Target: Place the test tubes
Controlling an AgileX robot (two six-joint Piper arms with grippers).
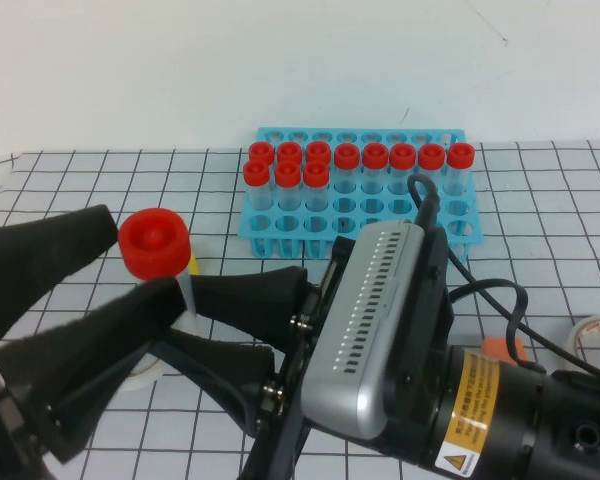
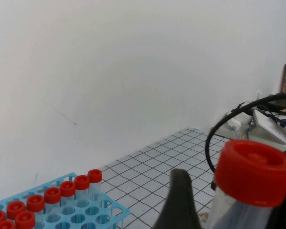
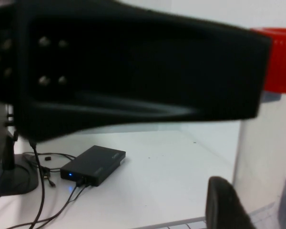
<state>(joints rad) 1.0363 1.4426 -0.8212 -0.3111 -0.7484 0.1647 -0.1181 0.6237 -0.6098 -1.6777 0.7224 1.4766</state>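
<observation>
Test tube: A clear test tube (image 1: 153,243) with a red cap is standing roughly upright at the left centre of the high view, off to the left of the rack and nearer the camera. It is filling the right edge of both wrist views (image 2: 255,174) (image 3: 267,143).

Right pincer: I am reaching my right pincer (image 1: 180,310) from the lower centre of the frame towards the left. It is grasping the test tube on its clear body just below the cap.

Left pincer: I am keeping my left pincer (image 1: 135,262) released at the lower left of the high view, its two black fingers spreading wide on either side of the red cap. In the left wrist view one finger (image 2: 181,205) is standing apart from the tube.

Rack: A blue rack (image 1: 400,215) is sitting at the upper centre of the high view and is showing again at the lower left of the left wrist view (image 2: 81,217).

Filled places: Eleven red-capped tubes (image 1: 346,156) are standing in the rack, eight along the back row and three in the next row at its left end.

Counter: A white counter (image 1: 540,200) with a dark grid is carrying the rack.

Right edge: An orange object (image 1: 502,348) and a white roll (image 1: 595,330) are lying at the lower right, partly hidden by my right arm.
</observation>
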